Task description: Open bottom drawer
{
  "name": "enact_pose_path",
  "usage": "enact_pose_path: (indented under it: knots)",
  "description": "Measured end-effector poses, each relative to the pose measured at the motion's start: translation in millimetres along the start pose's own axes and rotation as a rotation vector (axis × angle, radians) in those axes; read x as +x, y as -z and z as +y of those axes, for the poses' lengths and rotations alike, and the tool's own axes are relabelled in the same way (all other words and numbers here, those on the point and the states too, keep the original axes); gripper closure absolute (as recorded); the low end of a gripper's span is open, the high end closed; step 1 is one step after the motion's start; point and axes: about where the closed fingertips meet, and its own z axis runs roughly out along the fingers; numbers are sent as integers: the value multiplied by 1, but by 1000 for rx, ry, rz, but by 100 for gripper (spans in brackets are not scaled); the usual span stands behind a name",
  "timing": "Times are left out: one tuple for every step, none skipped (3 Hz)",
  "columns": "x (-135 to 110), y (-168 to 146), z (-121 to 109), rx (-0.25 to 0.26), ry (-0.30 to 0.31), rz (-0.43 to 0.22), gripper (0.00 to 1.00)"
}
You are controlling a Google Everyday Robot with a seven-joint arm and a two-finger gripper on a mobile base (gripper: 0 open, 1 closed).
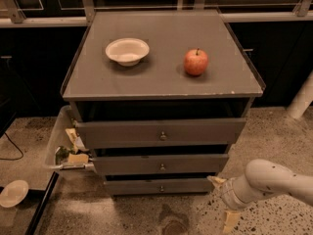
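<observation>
The bottom drawer (142,185) is the lowest, slimmest grey front of the cabinet, with a small round knob (162,188) at its centre. Its front sits nearly flush and no tray shows. My gripper (223,200) is low at the right, beside the drawer's right end, on a white arm (274,180) coming in from the right edge. Its two yellowish fingertips (216,180) stand apart, one up near the drawer's corner and one down by the floor. It holds nothing and is well right of the knob.
The middle drawer (161,163) and top drawer (161,132) are above. A white bowl (127,50) and a red apple (196,62) sit on the cabinet top (161,82). A clear bin of litter (66,148) stands left. A white plate (13,193) lies on the floor.
</observation>
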Motion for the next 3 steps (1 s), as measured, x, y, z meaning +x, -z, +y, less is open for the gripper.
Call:
enact_pose_path:
  knots:
    - [20,-43,-11,9,28,-21,0]
    - [37,-84,-21,25,71,-78,0]
    - [49,-114,-37,58,123,-143,0]
